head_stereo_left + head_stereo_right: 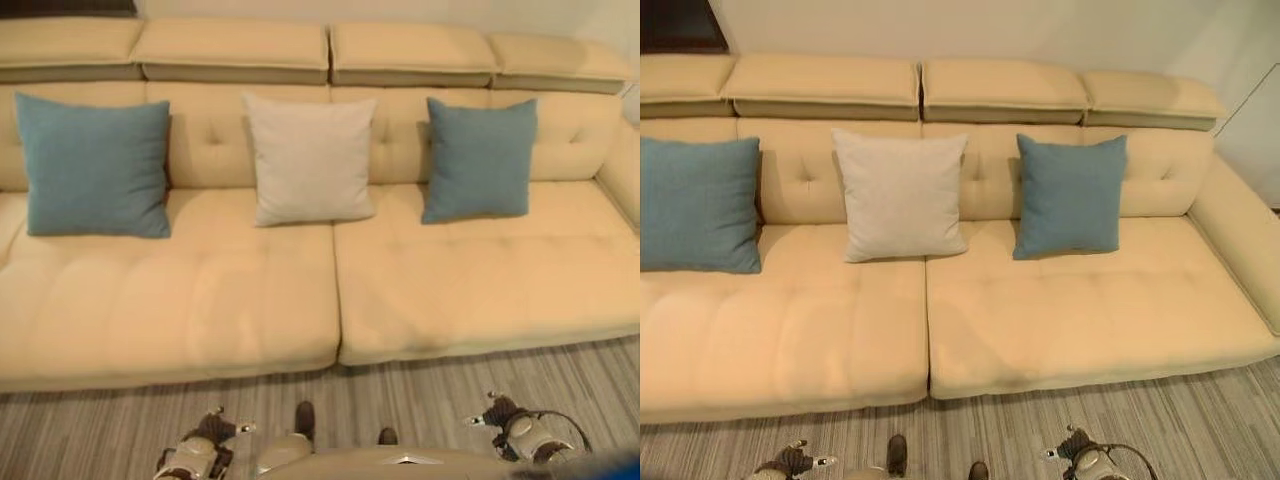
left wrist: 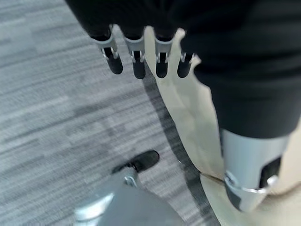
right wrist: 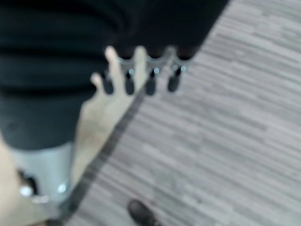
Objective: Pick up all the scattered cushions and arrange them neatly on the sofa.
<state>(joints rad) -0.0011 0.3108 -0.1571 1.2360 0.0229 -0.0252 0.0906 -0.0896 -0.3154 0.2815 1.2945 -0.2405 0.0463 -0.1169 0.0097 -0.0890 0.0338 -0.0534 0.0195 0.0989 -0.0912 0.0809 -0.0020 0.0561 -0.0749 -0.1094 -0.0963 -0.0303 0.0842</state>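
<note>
1. Both hands hang low over the floor (image 1: 420, 400), left hand (image 2: 141, 52) and right hand (image 3: 141, 70), fingers straight, empty.
2. Ahead of the fingers, three cushions stand on the sofa (image 1: 200, 300): two blue (image 1: 95, 165) (image 1: 478, 158), one beige cushion (image 1: 310, 158).
3. Risk: reaching again could topple an upright cushion.

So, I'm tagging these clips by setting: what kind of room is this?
Most likely a living room or lounge. A long cream sofa stands against a plain wall, with two blue cushions and a pale one propped along its back. The floor is grey striped carpet.
</note>
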